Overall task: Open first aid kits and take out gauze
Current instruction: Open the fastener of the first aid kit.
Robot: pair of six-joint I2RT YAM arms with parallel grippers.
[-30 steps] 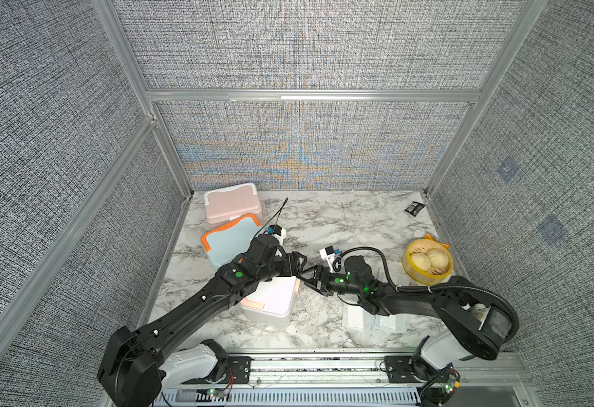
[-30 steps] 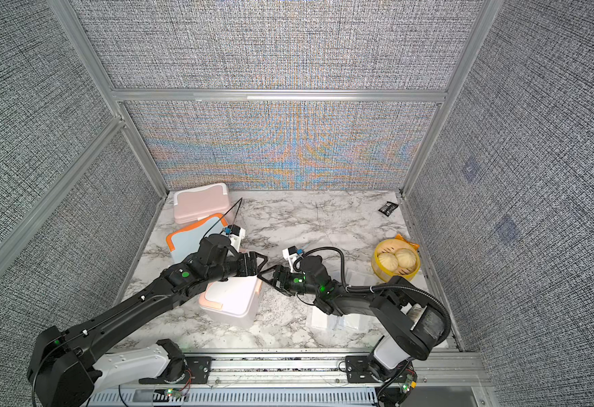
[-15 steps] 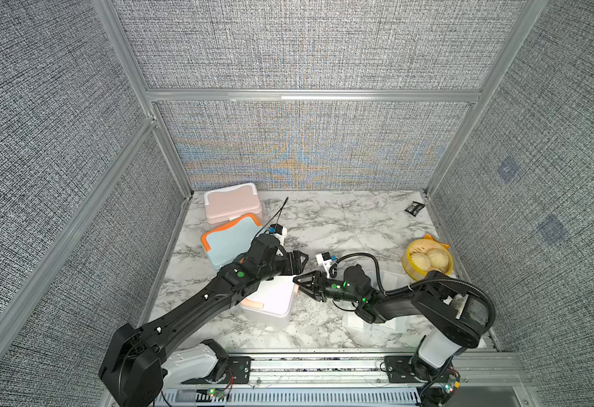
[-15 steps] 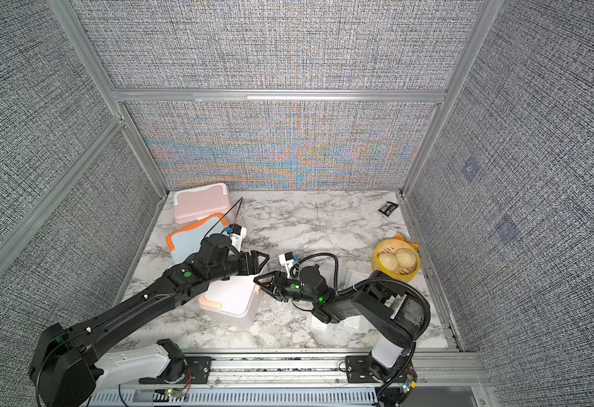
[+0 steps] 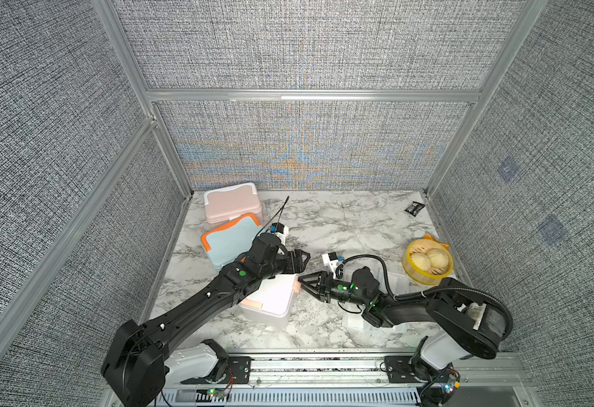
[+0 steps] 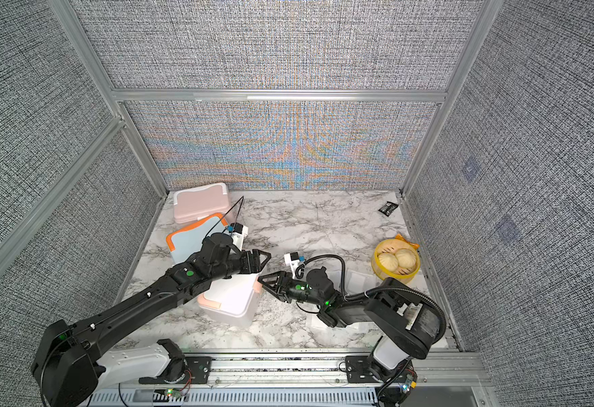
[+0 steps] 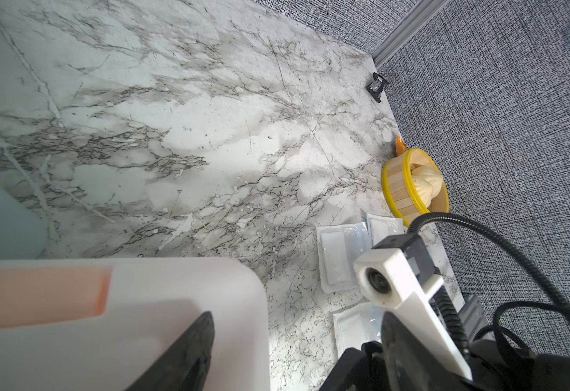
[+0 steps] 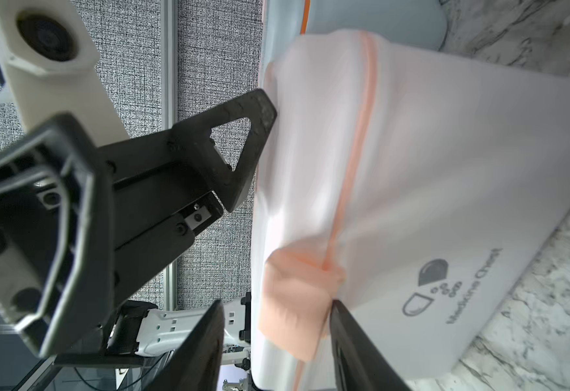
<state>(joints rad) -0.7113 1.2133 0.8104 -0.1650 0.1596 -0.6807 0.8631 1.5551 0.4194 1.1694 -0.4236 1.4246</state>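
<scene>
The white-and-peach first aid kit stands near the front, lid down. My right gripper is open, its fingers on either side of the peach latch; one finger touches the latch and a gap shows at the other. My left gripper is open over the lid's corner, one fingertip against the kit. The blue-and-orange kit and the pink kit lie shut at the back left. Gauze packets lie flat beside my right arm.
A yellow basket with buns stands at the right wall. A small black wrapper lies in the back right corner. Bare marble stretches across the middle and back. Fabric walls close in three sides.
My right gripper has shifted only slightly at the white-and-peach kit and narrowed its jaws around the latch. The left arm has hardly moved.
</scene>
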